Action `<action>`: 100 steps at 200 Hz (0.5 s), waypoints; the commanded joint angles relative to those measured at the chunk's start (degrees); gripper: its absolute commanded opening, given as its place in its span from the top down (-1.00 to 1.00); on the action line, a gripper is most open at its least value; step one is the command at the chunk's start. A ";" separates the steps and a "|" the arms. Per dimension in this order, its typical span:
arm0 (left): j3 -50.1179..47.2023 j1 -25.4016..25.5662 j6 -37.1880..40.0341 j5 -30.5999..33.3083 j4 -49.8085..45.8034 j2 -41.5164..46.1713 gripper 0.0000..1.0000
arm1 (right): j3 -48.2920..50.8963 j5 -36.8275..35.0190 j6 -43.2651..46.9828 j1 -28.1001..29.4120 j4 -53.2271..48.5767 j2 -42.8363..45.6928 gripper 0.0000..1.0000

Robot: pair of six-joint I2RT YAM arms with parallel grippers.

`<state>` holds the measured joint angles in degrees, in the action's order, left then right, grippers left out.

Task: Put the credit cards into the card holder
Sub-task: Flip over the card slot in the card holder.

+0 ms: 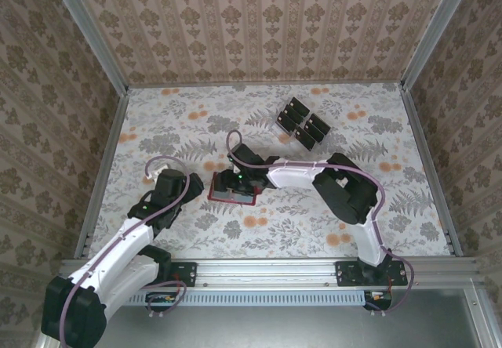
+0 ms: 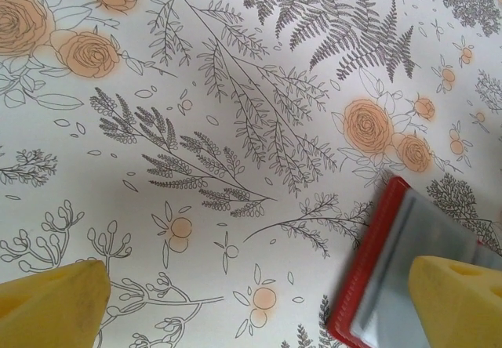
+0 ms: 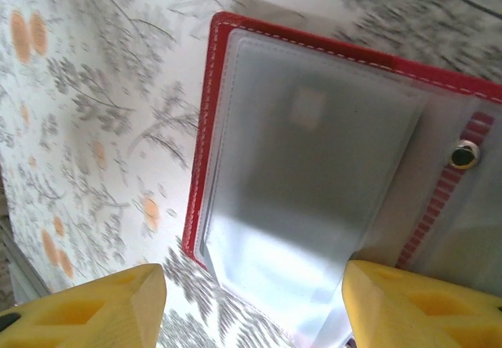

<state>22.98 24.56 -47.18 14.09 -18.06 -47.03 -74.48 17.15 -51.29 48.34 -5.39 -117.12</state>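
Card holder point(image 3: 314, 168) unfolded beneath parted right gripper point(image 3: 251, 285), left gripper point(image 2: 259, 273) agape at its edge

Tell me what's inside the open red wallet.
Inside the wallet is a cloudy plastic sleeve over a grey lining, with a metal snap beside it. Anything tucked beneath the hazy sleeve cannot be made out.

No legible text or number appears on the card holder point(image 3: 314, 168).
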 commanded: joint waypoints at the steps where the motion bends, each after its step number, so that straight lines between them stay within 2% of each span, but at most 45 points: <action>1: 1.36 -0.12 -0.49 -1.14 -1.99 0.14 -1.00 | 4.82 -0.86 4.72 -0.73 -8.38 1.18 -0.28; 25: 1.34 0.39 -0.77 -1.51 -1.45 -0.55 -1.00 | 4.94 3.46 11.72 -2.26 -7.75 4.06 -0.27; 61: 2.15 1.11 -0.34 -1.35 -0.50 -3.13 -1.00 | -1.07 9.18 22.73 -4.56 -11.32 12.25 -0.28; 76: 2.54 1.13 0.17 -2.08 0.47 -4.57 -1.00 | -3.69 7.10 24.93 -6.69 -15.24 15.34 -0.28; 100: 3.48 3.46 1.27 -3.15 1.52 -7.50 -1.00 | -6.98 -1.06 26.53 -11.90 -22.66 17.84 -0.26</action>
<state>24.10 26.44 -47.13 12.58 -17.58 -52.47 -77.28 22.48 -30.11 41.15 -19.27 -104.22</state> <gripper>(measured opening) 0.997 0.637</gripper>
